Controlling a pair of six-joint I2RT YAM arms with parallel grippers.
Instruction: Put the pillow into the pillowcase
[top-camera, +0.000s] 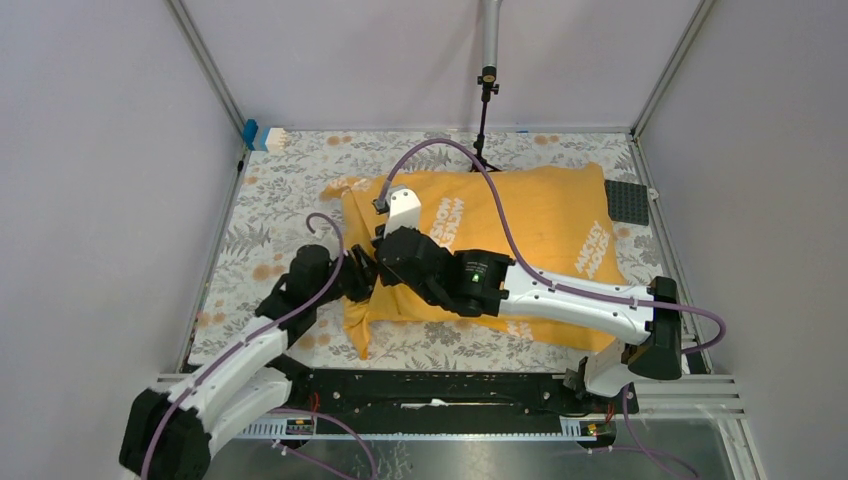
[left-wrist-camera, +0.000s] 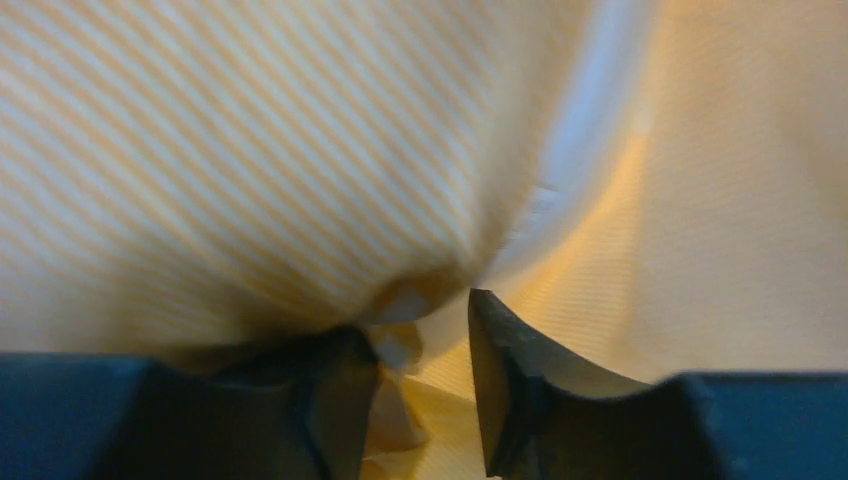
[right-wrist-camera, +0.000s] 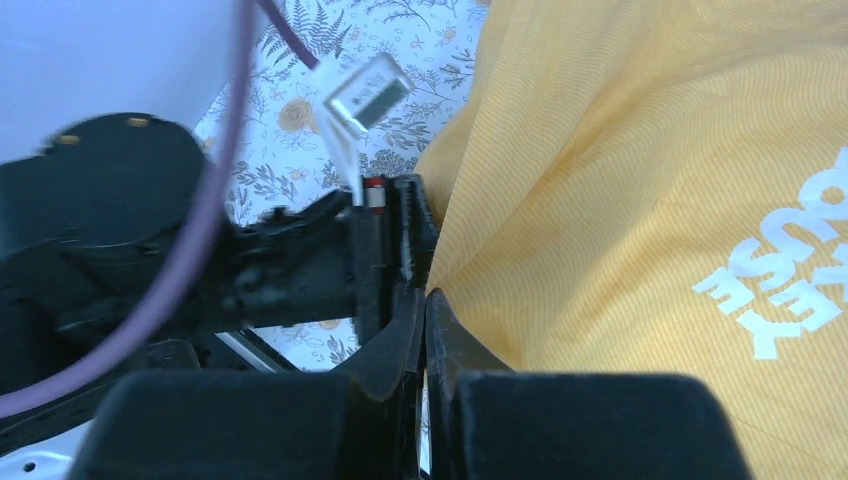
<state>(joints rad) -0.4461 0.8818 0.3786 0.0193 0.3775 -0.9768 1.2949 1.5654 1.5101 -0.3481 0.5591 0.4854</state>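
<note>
Closing the left mouth of the pillowcase (top-camera: 560, 210) is judged the aim: left gripper (left-wrist-camera: 420, 320) part-open among loose cloth, right gripper (right-wrist-camera: 427, 300) shut at the hem, hold unclear

- Top view: bright, even, diffuse overhead light. Pale walls (top-camera: 90, 150) nearly washed out. Soft, short shadows on the pillowcase (top-camera: 545, 215) and table (top-camera: 290, 190). Sharp throughout.
- Left wrist view: dim, warm orange cast. Cloth pressed close to the lens, smeared and striped with moiré. Left gripper (left-wrist-camera: 424, 345) dark and soft-edged.
- Right wrist view: bright. Pillowcase weave crisp at right. Right gripper (right-wrist-camera: 425, 325) blurred in the foreground.
</note>
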